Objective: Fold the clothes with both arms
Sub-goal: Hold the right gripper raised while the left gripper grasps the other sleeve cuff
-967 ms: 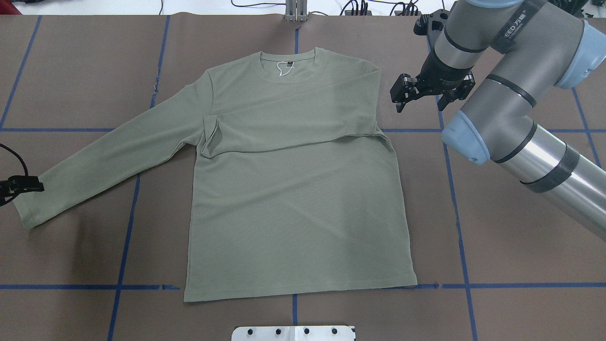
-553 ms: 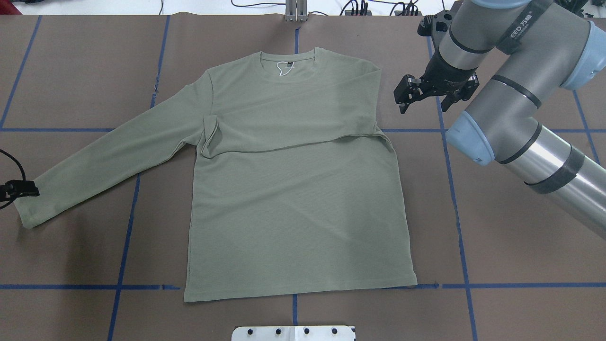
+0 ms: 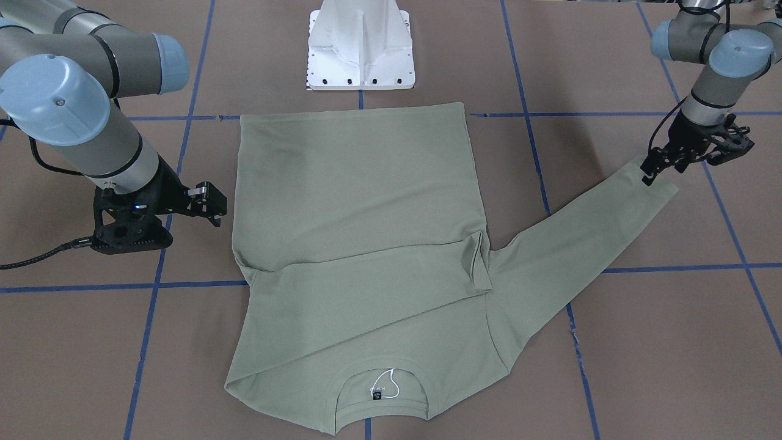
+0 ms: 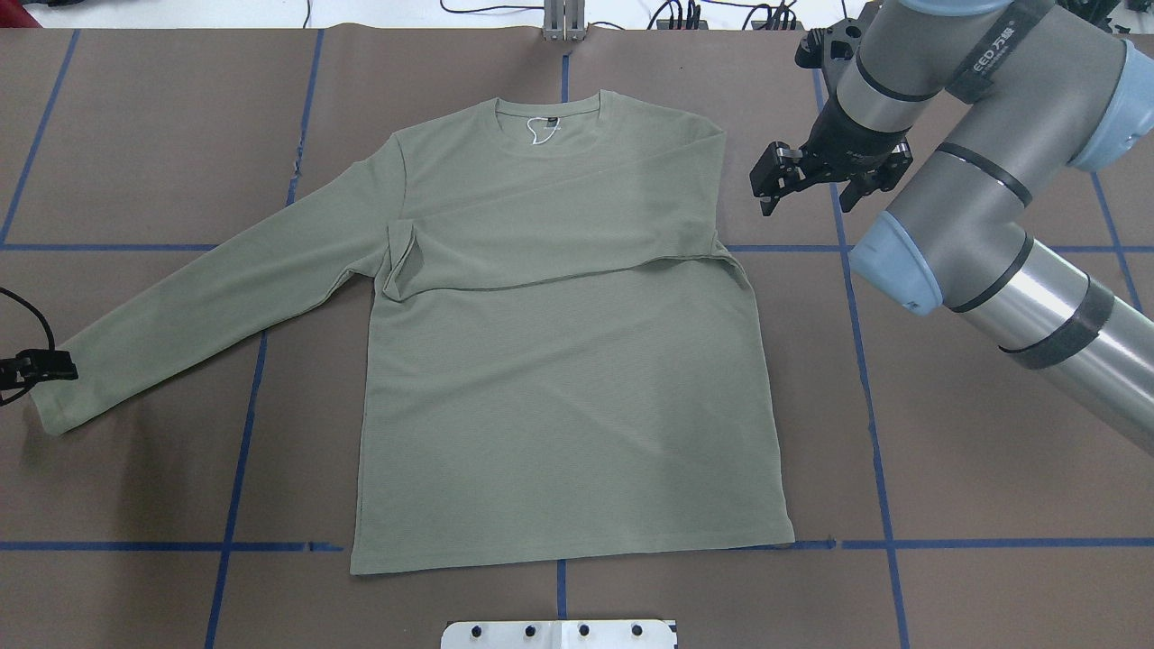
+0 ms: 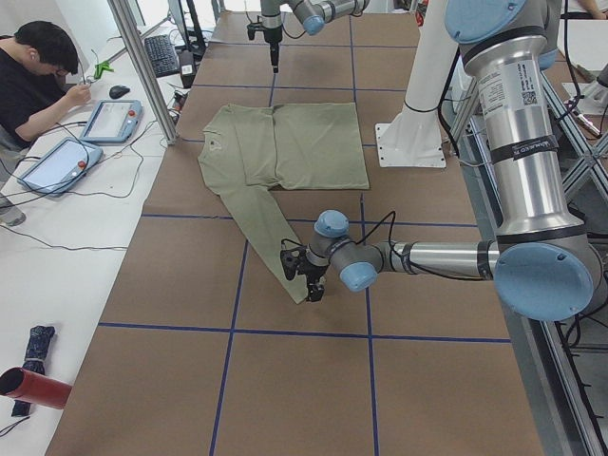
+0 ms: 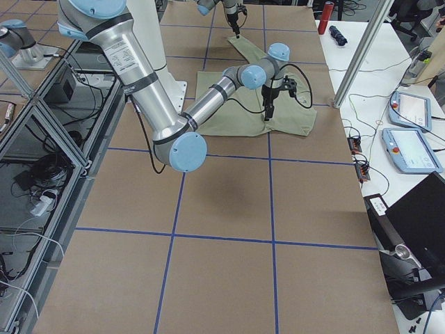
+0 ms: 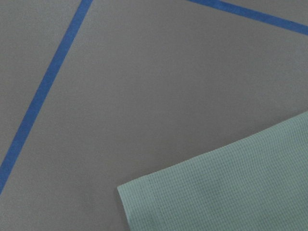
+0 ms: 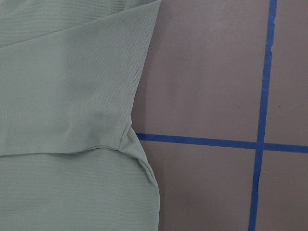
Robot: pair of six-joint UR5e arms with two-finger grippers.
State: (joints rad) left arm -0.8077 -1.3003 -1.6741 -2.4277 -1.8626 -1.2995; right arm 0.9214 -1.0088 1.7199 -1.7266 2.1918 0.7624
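Note:
The sage-green long-sleeved shirt [image 4: 559,388] lies flat, collar away from the robot. Its right sleeve is folded across the chest [image 3: 366,287]. The other sleeve [image 3: 574,244] stretches out sideways on the brown table cover. My left gripper [image 3: 693,156] points down at that sleeve's cuff with its jaws spread and one fingertip [image 4: 54,366] at the cuff edge. The left wrist view shows only the cuff corner [image 7: 226,187] and bare table. My right gripper [image 4: 816,180] hangs open beside the shirt's right shoulder, clear of the cloth [image 8: 62,96] and holding nothing.
The white pedestal base [image 3: 360,46] stands just behind the shirt's hem. Blue tape lines [image 4: 865,379] grid the brown cover. A person [image 5: 33,85] sits at a side desk with tablets, beyond the collar end. A metal post [image 5: 142,66] rises at that table edge.
The right gripper shifted a little to the right, away from the shirt's shoulder. The left gripper's finger slid slightly toward the robot along the cuff. The shirt has not moved.

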